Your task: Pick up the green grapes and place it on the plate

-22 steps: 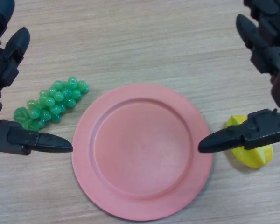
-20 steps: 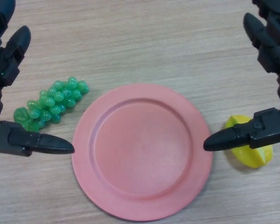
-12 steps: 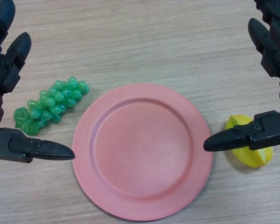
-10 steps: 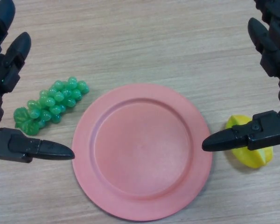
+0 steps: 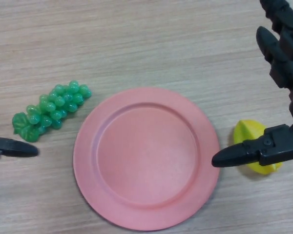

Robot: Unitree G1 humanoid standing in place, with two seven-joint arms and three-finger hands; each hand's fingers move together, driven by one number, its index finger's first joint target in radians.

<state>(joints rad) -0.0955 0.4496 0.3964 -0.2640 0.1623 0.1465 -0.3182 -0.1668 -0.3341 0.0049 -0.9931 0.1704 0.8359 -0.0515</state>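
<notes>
A bunch of green grapes (image 5: 51, 109) lies on the wooden table, just left of an empty pink plate (image 5: 146, 157). Only a fingertip of my left hand (image 5: 12, 146) shows at the left edge, just below the grapes and apart from them. My right hand (image 5: 278, 97) is at the right edge, open, its thumb pointing left towards the plate's rim and its fingers reaching up the edge. It holds nothing.
A yellow fruit piece (image 5: 251, 141) lies right of the plate, partly under my right thumb. The wooden table (image 5: 151, 44) stretches beyond the plate.
My left hand has pulled back to the left, nearly out of view. The right hand has barely moved. Grapes and plate stay put.
</notes>
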